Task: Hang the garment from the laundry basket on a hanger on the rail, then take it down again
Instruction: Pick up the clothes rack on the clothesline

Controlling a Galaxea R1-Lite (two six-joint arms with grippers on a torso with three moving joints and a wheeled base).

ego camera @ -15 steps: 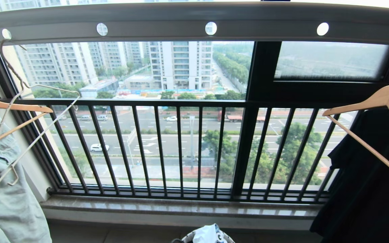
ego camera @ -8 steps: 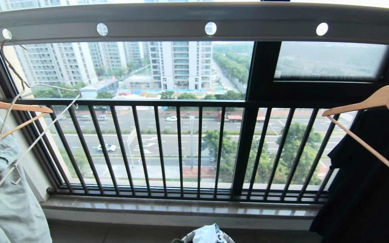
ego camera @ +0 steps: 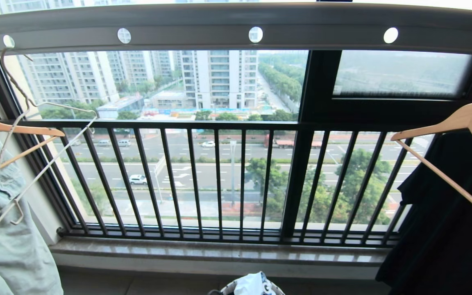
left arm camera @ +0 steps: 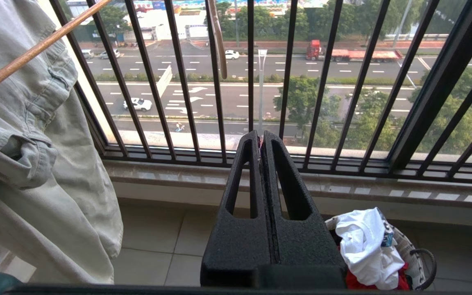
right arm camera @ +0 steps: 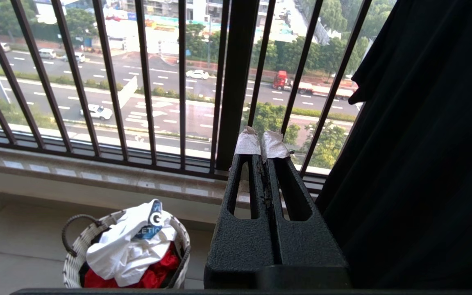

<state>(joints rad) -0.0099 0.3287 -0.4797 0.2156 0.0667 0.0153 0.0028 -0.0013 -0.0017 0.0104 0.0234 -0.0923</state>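
Your view showed hanger (ego camera: 35,143) swaying slightly on rail (ego camera: 236,24) at 10 o'clock since a second ago; otherwise unchanged. Garment (right arm camera: 125,241) lay in laundry basket (right arm camera: 74,262), 6 o'clock. Left claw (left arm camera: 260,137), right claw (right arm camera: 262,141) clenched, empty. Pickup not begun.

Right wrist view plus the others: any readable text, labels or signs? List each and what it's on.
"G": large white letter on the blue print of the white T-shirt, crumpled in the laundry basket.
"ETIC": partial line under it on the same print; the rest is folded out of sight.
Print edge in the left wrist view: too crumpled to read.
Street banners and vehicles outside: too small to read.
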